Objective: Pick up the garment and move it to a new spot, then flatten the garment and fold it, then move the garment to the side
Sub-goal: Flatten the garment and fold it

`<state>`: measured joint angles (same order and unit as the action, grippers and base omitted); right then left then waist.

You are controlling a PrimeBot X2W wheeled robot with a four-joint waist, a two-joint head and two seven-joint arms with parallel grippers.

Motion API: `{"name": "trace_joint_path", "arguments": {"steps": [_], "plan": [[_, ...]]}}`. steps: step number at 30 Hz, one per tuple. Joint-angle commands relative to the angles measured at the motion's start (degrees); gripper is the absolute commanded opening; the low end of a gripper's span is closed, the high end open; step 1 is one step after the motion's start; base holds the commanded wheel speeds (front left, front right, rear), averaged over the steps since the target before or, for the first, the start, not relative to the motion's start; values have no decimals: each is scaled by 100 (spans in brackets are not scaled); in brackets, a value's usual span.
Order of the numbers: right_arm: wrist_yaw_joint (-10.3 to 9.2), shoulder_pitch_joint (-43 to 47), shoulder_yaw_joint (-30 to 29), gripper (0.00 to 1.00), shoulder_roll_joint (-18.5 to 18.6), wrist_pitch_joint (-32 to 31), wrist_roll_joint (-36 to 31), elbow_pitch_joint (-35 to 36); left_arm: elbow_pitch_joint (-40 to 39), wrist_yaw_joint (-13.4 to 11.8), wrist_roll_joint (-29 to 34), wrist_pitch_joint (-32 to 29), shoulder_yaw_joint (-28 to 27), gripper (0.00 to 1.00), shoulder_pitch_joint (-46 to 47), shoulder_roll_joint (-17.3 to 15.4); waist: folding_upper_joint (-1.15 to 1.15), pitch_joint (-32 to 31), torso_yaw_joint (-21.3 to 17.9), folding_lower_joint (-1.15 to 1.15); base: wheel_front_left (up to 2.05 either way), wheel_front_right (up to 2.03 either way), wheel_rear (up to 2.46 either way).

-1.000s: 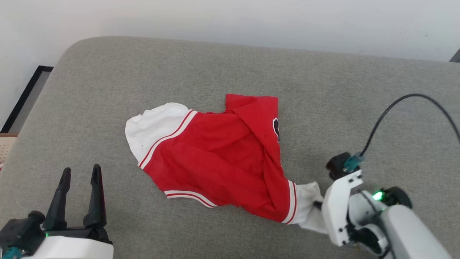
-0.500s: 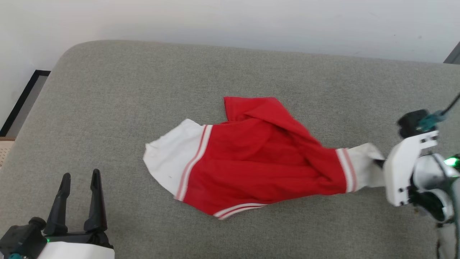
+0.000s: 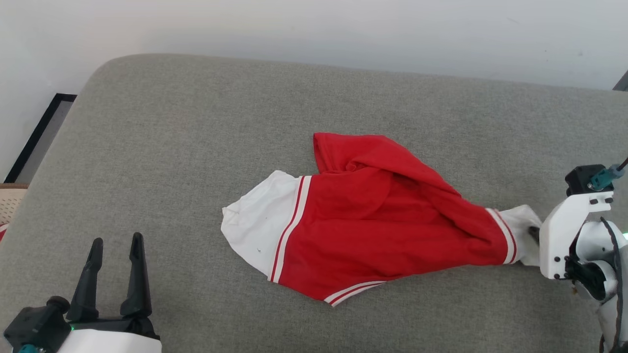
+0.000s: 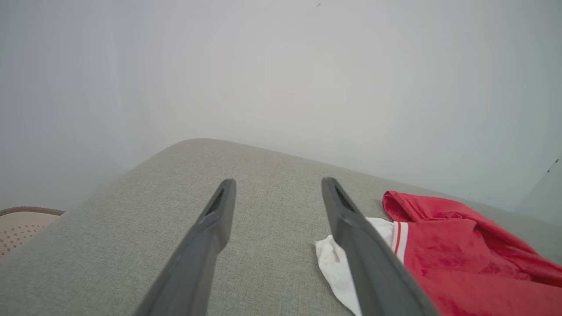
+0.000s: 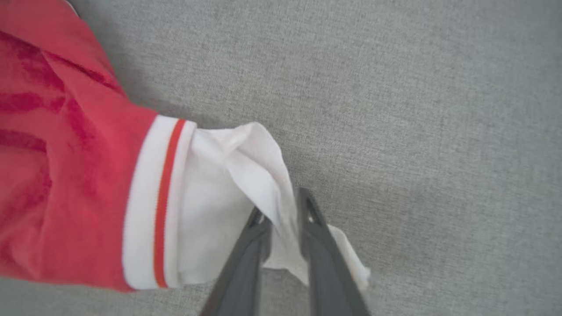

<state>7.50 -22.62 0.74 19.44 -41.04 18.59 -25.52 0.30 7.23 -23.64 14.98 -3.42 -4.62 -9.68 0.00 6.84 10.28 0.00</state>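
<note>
Right tool (image 5: 283, 210) releasing the garment (image 3: 387, 230) at its white sleeve (image 5: 210, 206), frame right; cloth stretched leftward toward the left tool (image 3: 116, 242), fingers spread.

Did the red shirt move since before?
Yes. The garment slid toward the robot's right, farther from the rounded left corner of the grey cushion, dragged by the right claw pinching its white sleeve end.

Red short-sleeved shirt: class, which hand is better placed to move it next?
Right. The right hand is releasing the soft red shirt at its white sleeve end; the left hand is open, apart.
</note>
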Motion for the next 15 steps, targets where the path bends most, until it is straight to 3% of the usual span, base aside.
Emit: {"name": "trace_joint_path", "arguments": {"steps": [1,6,15], "plan": [[-2,-85,36,100,3,98,-7,0,8,21,44,27,6,100,31,-13,0,-27,6,0,0,0,0],[-2,76,256,100,117,247,163,295,-33,23,-2,27,34,100,-79,-51,0,-113,-17,0,0,0,0],[-2,710,732,100,114,-207,621,1813,-80,21,-35,27,66,100,-225,-82,0,-217,-59,0,0,0,0]]}}
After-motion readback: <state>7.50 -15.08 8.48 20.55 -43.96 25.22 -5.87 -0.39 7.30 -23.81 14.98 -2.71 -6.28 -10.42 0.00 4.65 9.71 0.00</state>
